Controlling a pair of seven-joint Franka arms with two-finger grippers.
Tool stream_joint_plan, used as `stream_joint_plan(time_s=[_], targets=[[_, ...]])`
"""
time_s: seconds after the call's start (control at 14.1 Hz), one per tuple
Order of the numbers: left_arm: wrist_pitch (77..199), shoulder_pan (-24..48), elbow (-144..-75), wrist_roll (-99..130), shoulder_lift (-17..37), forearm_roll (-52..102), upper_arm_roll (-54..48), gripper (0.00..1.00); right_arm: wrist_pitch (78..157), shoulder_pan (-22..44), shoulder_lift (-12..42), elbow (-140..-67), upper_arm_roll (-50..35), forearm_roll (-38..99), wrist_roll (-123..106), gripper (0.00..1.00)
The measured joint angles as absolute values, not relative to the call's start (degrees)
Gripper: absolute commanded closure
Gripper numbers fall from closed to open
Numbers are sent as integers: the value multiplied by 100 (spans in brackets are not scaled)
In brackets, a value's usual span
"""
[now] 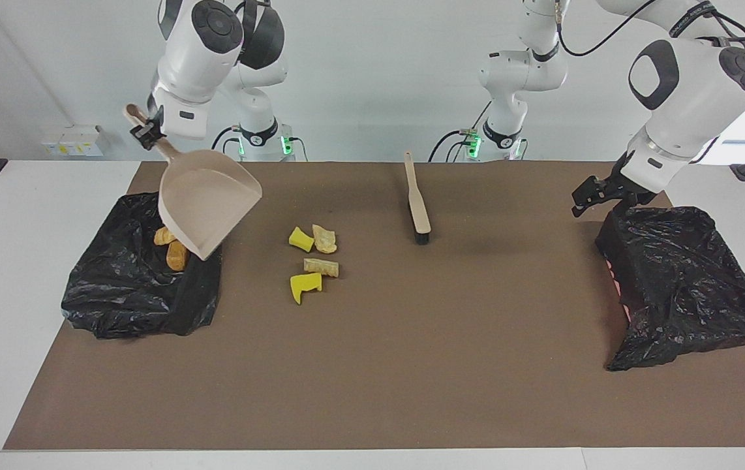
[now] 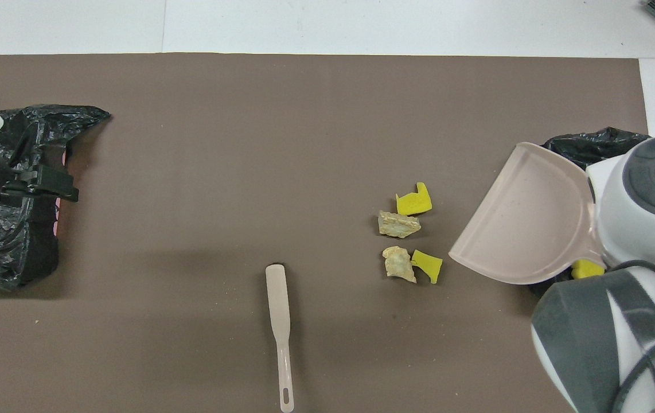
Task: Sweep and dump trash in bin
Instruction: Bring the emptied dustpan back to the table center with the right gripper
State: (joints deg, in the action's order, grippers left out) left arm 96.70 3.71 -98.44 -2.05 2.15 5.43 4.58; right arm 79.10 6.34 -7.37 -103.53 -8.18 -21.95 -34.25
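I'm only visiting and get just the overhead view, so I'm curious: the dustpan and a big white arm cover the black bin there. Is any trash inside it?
Observer: Yes. The facing view shows two brown lumps lying in the bin, under the dustpan.
Visitor: What holds the dustpan up?
Observer: The right gripper is shut on its handle. The pan hangs tilted, lip down, over the bin's edge.
Visitor: Is the other gripper touching the second black bag?
Observer: It seems not. The left gripper hangs open in the air above that bag's edge and holds nothing.
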Motion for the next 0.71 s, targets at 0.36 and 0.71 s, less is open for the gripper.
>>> stream_joint_plan(time_s=[0.36,0.71], targets=[[9618,-33,-9790,-443,215,544,442,0,9371,1338,-282,-10361,-952,-972,-21,100],[9420,33,-9596,-188,142,254,170,0,10472,2079,1341,-9444,-968,-398,2540,100]])
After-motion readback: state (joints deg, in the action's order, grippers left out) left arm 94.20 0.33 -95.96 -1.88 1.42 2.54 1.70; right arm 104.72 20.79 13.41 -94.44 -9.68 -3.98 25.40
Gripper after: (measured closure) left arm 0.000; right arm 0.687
